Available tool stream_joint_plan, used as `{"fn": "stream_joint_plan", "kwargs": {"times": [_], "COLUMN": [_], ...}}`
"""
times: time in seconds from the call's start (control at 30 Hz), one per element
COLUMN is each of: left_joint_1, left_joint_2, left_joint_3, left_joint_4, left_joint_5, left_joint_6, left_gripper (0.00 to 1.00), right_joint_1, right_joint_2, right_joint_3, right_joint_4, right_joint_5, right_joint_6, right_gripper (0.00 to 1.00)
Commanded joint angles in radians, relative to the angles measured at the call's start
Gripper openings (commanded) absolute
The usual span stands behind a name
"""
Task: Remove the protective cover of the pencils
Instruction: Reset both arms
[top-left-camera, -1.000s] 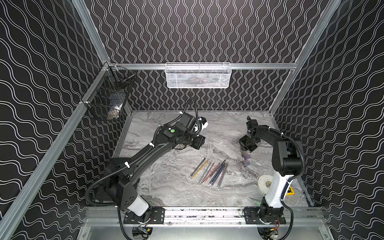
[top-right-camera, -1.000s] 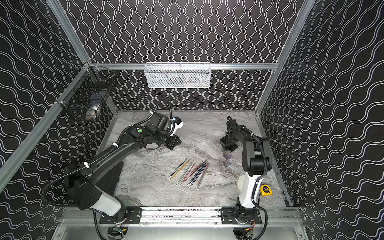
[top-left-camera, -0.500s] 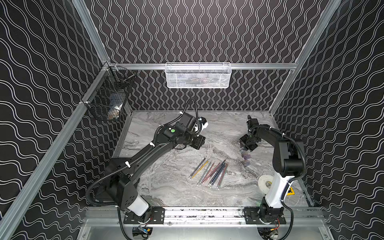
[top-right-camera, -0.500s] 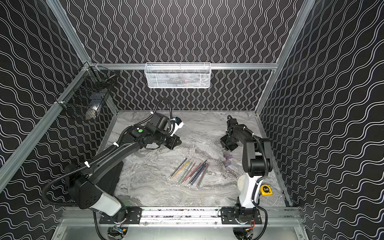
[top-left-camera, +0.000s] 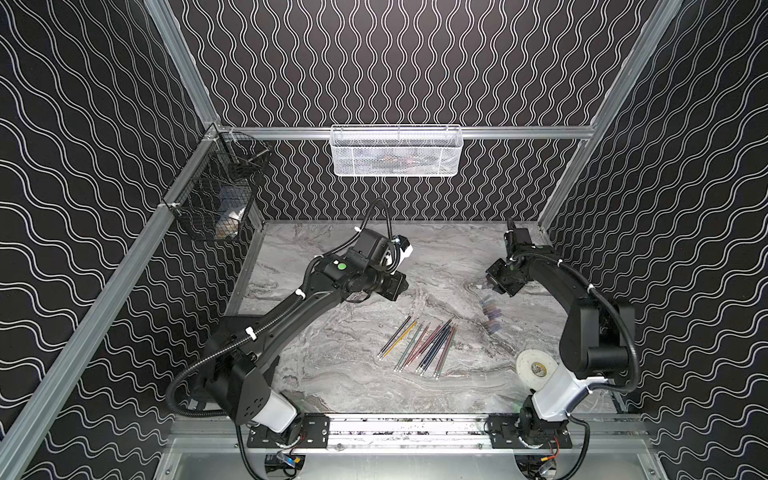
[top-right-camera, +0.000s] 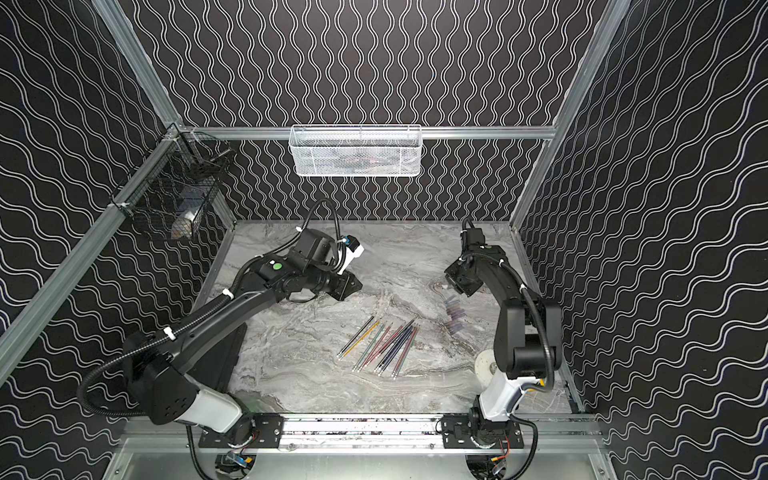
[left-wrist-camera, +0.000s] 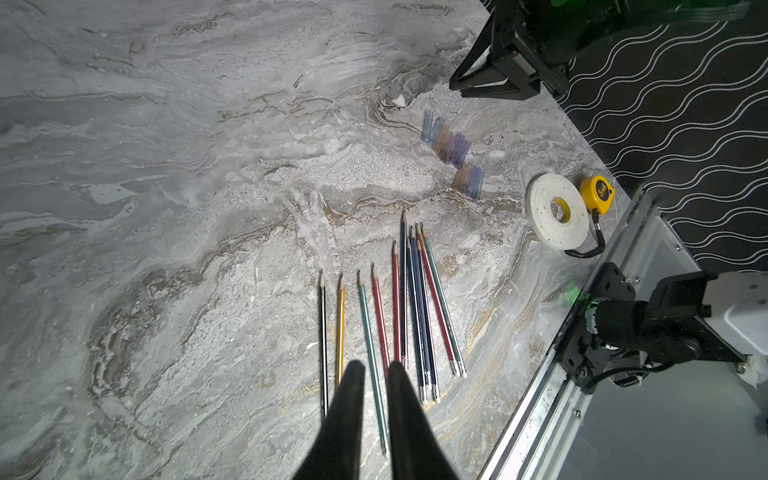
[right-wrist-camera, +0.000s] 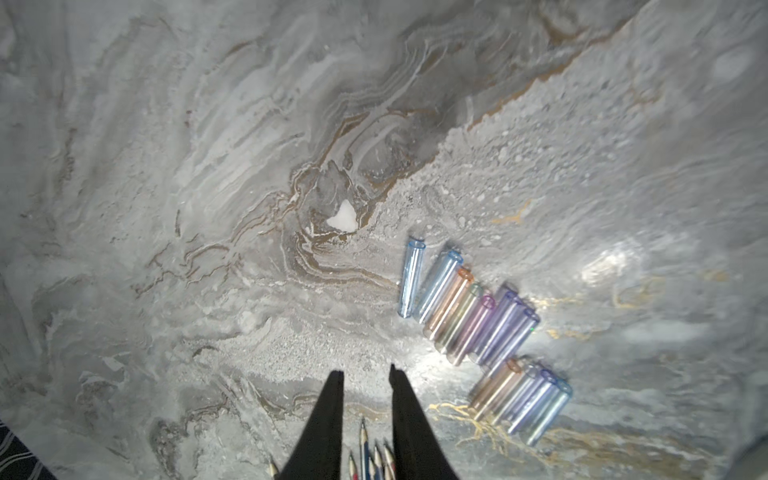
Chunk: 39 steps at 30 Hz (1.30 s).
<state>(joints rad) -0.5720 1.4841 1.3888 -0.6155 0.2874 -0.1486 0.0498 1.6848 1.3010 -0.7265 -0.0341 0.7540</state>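
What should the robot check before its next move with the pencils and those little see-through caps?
1. Tips of the pencils bare: ok, every tip in view is uncovered.
2. All the caps off, lying on the table apart from the pencils: ok.
3. The left gripper empty, jaws slightly apart: ok.
4. The right gripper empty, jaws apart: ok.
5. One cap for every pencil: cannot tell, the caps lie bunched together.

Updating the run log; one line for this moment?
pencils uncapped on table; caps aside; left gripper open, empty; right gripper open, empty
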Motion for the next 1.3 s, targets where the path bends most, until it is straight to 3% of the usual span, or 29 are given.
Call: {"fn": "stream_joint_plan", "kwargs": {"times": [0.0,0.03,0.1,0.17,0.2,0.23,0.27,0.37,0.47,0.53,0.63,0.8,0.97,1.03,1.1,1.2,1.27], "left_joint_1": [0.004,0.004,0.007,0.015,0.018,0.021,0.024,0.027,0.028,0.031,0.036,0.054,0.120,0.149,0.176,0.213,0.231], "left_joint_2": [-0.055,-0.072,-0.112,-0.158,-0.182,-0.203,-0.222,-0.257,-0.265,-0.278,-0.326,-0.397,-0.378,-0.340,-0.314,-0.277,-0.258], "left_joint_3": [-0.057,-0.079,-0.126,-0.176,-0.201,-0.225,-0.244,-0.292,-0.319,-0.357,-0.470,-0.680,-0.824,-0.860,-0.861,-0.843,-0.836], "left_joint_4": [0.138,0.167,0.215,0.273,0.302,0.327,0.347,0.383,0.384,0.434,0.578,0.859,1.099,1.198,1.196,1.155,1.138], "left_joint_5": [-0.057,-0.078,-0.134,-0.192,-0.225,-0.266,-0.304,-0.447,-0.689,-0.823,-0.872,-0.868,-0.777,-0.793,-0.779,-0.754,-0.740], "left_joint_6": [-0.025,-0.027,-0.033,-0.040,-0.040,-0.039,-0.038,-0.010,0.019,0.084,0.188,0.381,0.422,0.397,0.392,0.351,0.332], "left_gripper": [0.60,0.98,1.00,1.00,1.00,1.00,1.00,1.00,1.00,0.99,0.99,0.99,0.99,0.99,0.99,0.99,0.99], "right_joint_1": [-0.001,-0.001,-0.001,-0.001,-0.001,-0.001,-0.001,-0.001,-0.001,-0.001,-0.001,-0.001,0.000,0.001,-0.005,-0.007,-0.008], "right_joint_2": [-0.118,-0.178,-0.300,-0.431,-0.509,-0.581,-0.638,-0.808,-0.922,-0.969,-0.983,-0.810,-0.330,-0.111,0.008,0.049,0.035], "right_joint_3": [-0.080,-0.124,-0.221,-0.306,-0.344,-0.384,-0.416,-0.528,-0.703,-0.851,-1.024,-1.220,-1.205,-1.188,-1.183,-1.132,-1.098], "right_joint_4": [0.111,0.169,0.274,0.363,0.408,0.453,0.488,0.594,0.777,0.945,1.142,1.578,2.028,2.204,2.246,2.238,2.155], "right_joint_5": [0.151,0.178,0.230,0.262,0.263,0.258,0.255,0.270,0.368,0.364,0.300,0.258,0.196,0.219,0.279,0.147,0.152], "right_joint_6": [-0.135,-0.158,-0.189,-0.211,-0.235,-0.257,-0.274,-0.354,-0.440,-0.568,-0.680,-0.738,-0.744,-0.746,-0.682,-0.764,-0.758], "right_gripper": [0.29,0.32,0.38,0.52,0.63,0.93,0.99,0.99,0.99,0.99,0.99,0.99,0.99,0.99,0.99,0.99,0.99]}}
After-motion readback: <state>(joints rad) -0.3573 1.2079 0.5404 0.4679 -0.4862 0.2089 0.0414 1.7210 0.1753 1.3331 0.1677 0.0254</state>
